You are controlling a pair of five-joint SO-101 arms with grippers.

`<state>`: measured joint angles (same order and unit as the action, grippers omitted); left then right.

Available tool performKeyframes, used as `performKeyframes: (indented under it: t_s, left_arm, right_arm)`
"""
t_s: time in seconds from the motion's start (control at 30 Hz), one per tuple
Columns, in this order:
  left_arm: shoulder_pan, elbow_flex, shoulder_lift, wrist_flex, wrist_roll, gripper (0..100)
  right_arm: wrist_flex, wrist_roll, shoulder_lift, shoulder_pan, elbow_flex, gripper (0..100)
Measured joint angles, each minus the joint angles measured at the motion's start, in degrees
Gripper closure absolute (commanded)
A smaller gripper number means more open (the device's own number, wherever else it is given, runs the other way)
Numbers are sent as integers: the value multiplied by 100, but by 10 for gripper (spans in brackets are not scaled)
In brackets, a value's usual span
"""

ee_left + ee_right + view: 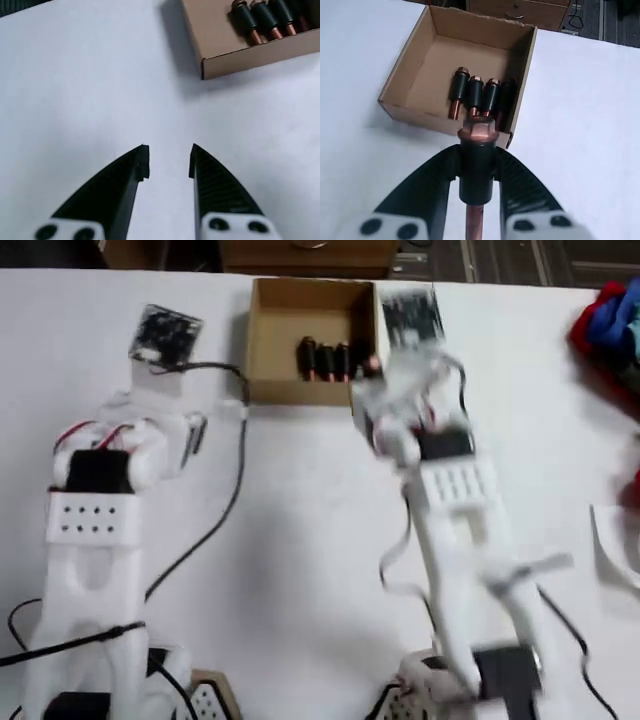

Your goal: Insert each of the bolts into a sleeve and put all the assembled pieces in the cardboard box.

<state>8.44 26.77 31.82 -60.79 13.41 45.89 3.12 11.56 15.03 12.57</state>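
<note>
High view: white table [300,570] (black cables [236,490])

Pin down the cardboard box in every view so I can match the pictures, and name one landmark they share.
High view: cardboard box at the far middle of the table.
Left wrist view: one corner and wall of the box, ahead of the open left tool.
Right wrist view: whole box, just beyond the right tool gripping a sleeved bolt.
Shared landmark: the row of assembled pieces lying inside the box.
</note>
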Motion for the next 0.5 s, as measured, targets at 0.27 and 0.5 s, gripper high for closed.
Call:
performKeyframes:
  t_s: [0.27,0.5]
  left_arm:
    - [501,492,0,0,0,846]
    - [607,862,0,0,-9,846]
  right_arm:
    - [1442,-1099,-3754,0,-4949,976]
    - [1653,-1679,-6875,62,-8888,976]
